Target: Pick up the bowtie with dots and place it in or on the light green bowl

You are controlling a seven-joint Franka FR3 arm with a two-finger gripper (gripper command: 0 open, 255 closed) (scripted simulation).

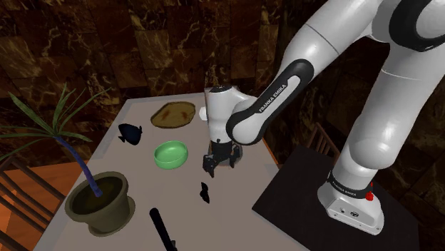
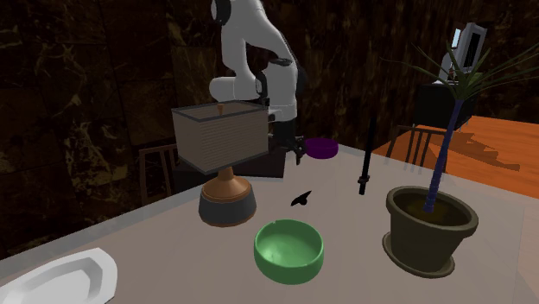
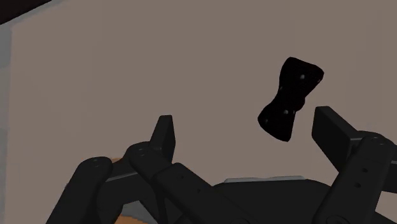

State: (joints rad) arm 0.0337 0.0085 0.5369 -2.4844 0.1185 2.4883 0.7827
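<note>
My gripper [image 3: 245, 124] hangs over the table [image 1: 182, 214] with its two fingers spread wide, holding nothing. One black bowtie [image 3: 289, 98] with pale dots lies flat on the tabletop just ahead of me, close to one finger but untouched, and near the one green bowl [image 1: 171, 154] without touching it. I also count one potted plant [image 1: 100, 203], one lamp [image 2: 226, 155], one white plate [image 2: 60, 281], one thin black rod [image 2: 367, 160] and one purple dish [image 2: 321, 148]. The tabletop is plain grey-beige, the walls [image 1: 71, 43] are dark brown veined stone, and the floor [image 2: 492, 147] is orange wood
</note>
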